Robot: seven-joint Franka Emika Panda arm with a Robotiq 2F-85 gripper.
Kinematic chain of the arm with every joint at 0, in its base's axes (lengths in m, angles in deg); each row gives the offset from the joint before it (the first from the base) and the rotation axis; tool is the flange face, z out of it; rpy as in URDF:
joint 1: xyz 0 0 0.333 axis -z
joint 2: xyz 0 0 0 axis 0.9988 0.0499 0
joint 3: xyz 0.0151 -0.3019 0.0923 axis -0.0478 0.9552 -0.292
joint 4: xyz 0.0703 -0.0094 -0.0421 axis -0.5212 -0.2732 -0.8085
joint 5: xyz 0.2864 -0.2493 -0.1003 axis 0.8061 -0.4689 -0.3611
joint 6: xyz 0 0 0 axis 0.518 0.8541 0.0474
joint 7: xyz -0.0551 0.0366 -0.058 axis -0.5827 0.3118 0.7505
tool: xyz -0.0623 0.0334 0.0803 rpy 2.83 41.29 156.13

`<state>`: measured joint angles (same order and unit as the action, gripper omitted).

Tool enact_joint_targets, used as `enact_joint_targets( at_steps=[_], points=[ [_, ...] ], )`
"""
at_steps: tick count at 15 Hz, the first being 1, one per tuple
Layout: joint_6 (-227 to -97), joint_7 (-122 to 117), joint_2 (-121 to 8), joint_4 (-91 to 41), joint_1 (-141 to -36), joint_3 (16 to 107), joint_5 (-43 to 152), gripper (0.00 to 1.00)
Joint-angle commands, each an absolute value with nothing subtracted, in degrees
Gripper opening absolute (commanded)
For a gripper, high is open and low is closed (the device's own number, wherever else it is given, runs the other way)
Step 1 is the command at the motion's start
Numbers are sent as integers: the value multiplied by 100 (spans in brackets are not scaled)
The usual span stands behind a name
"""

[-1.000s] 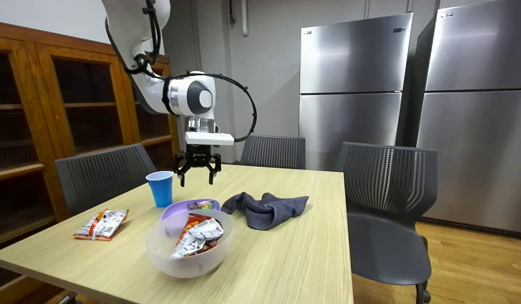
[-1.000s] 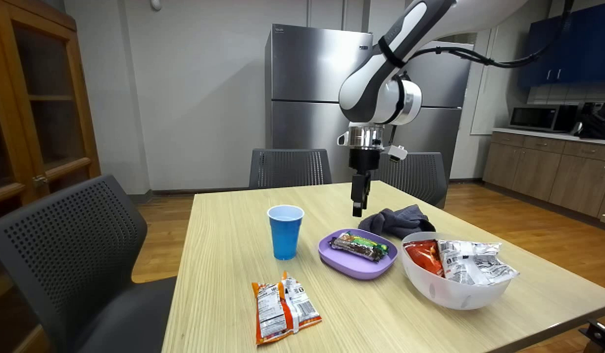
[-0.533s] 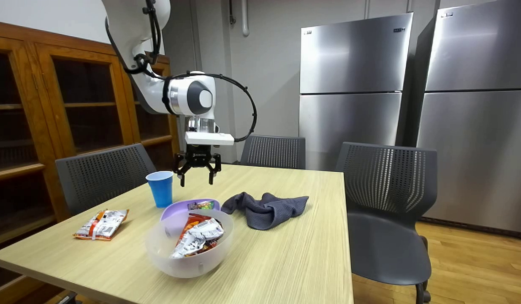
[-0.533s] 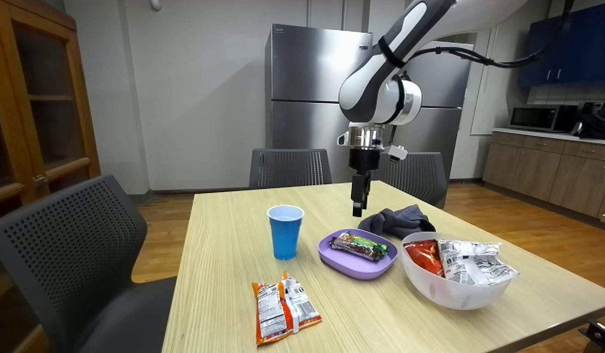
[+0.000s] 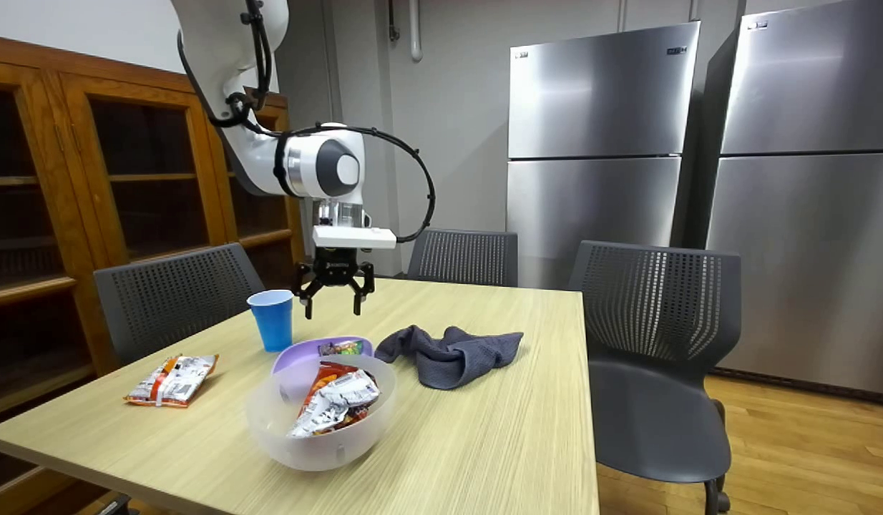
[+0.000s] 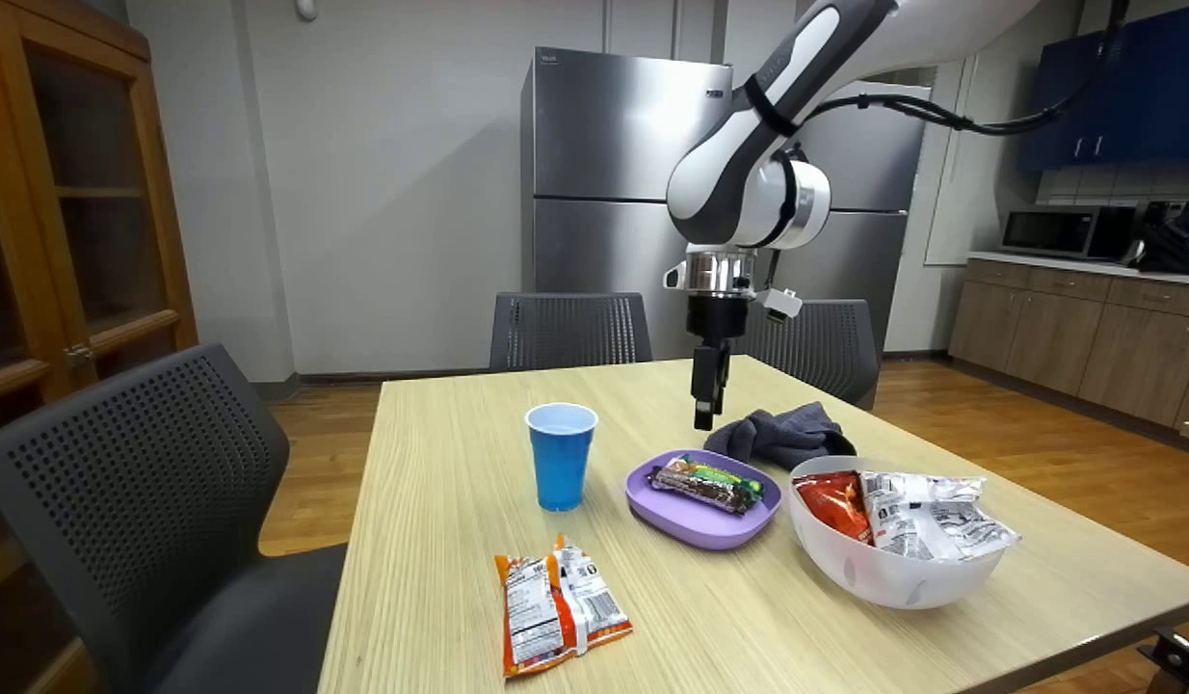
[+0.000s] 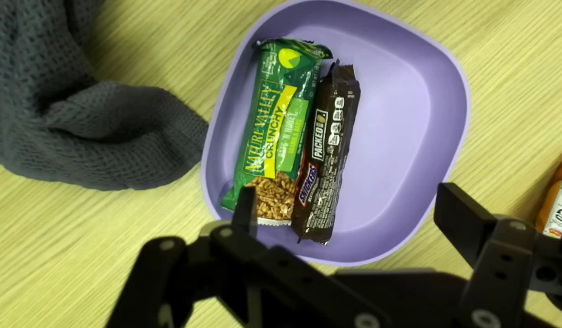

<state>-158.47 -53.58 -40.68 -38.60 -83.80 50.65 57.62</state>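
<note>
Gray-walled rm w/ steel fridges (image 5: 599,168) & dark chairs (image 5: 660,336) in bkgd, light-wood table (image 5: 506,436) up front. Only change we catch over the last sec: arm (image 5: 262,157) dipped a tiny bit, so the gripper (image 5: 333,312) sits slightly lower in both exterior views. Table items same pos. as before. Our read: fingertips a touch nearer the snacks, nothing picked up. Jaws spread wide, nothing btwn them, no contact we can see.

Nearest stuff: purple plate (image 7: 395,127) on the table below, w/ green granola bar (image 7: 276,127) & brown Snickers bar (image 7: 326,155) side by side in it, toward the gray cloth (image 7: 94,136). Cloth is right by the rim; touching or not, we can't say. Blue cup (image 6: 561,463) & loose chip bag (image 6: 561,612) stand/lie near the plate too.

Hard to see: in an exterior view the translucent bowl (image 5: 313,454) blocks part of the plate, & we can't count the bags (image 5: 338,400) in it. In an exterior view the fingers (image 6: 702,400) overlap side-on, gap unreadable there. Wrist view: dark linkages cover a bit of the plate rim; orange-white sliver (image 7: 559,200) cut off at the edge, prob. that loose bag. Exact gripper height unclear. Arm top cropped in both exterior views.
</note>
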Motion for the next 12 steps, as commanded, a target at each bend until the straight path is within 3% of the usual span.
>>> enact_joint_targets(
  at_steps=[1,12],
  points=[
    [-16132,-5259,-4457,-4342,-8366,5042,5724,100],
    [-16703,-3972,-5384,-5296,-8680,4990,5787,100]
  ],
)
